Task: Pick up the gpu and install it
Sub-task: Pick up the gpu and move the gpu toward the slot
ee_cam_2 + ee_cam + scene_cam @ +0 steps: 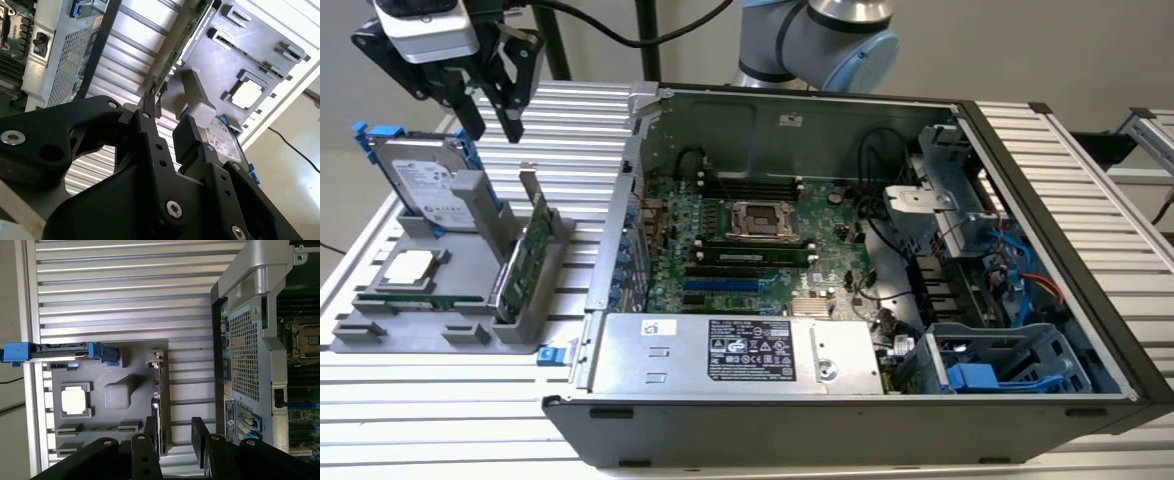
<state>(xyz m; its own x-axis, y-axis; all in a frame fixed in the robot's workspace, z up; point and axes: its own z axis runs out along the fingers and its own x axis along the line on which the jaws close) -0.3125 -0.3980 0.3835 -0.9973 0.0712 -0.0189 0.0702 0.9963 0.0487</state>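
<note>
Hand (492,128) sits upper left of the exterior view, fingers spread, gripping nothing, clear air under it. In both wrist views I see the two black fingers (150,432) parted with a gap between them.

The gpu (527,255) stands on its long edge in the outer slot of the grey holder tray (400,322), lower left of that frame, silver bracket end up. It is below the hand, not touching. In the first wrist view the gpu (159,405) shows edge-on, lined up closer to one finger than the other. In the second wrist view its green edge (181,44) runs along the tray rim.

Hard drive (420,185) with blue rails stands at the tray's far end, just under the hand. Processor chip (407,268) lies flat in the middle.

A narrow strip of bare slatted surface (580,150) separates the tray from the computer case (854,425). The case is open on top, motherboard (761,240) exposed, power supply (720,350) along the near wall.
</note>
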